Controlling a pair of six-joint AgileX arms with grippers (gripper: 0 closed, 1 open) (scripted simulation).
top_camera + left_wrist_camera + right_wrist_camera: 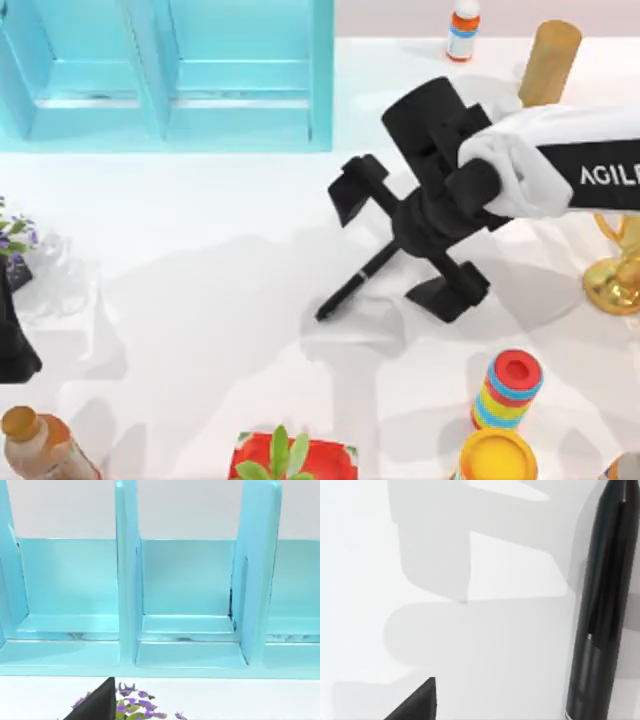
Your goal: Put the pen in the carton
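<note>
The black pen (358, 282) with its silver band lies slanted on the white table right of the middle; it also runs up the right wrist view (602, 605). My right gripper (405, 240) hangs open over the pen's upper end, one finger on each side and neither touching it; one fingertip (417, 705) shows in the wrist view. The carton (165, 75) is a turquoise box with upright dividers at the back left, seen close in the left wrist view (190, 630). My left gripper (15, 350) is parked at the left edge, open, one fingertip (97, 707) in its own view.
Purple flowers (12, 235) stand by the left arm. At the back right are a small bottle (463, 28) and a wooden cylinder (549, 62). A gold stand (615, 275) is at the right. Along the front are stacked rings (510, 390), a red plant pot (290, 458) and a brown bottle (40, 445).
</note>
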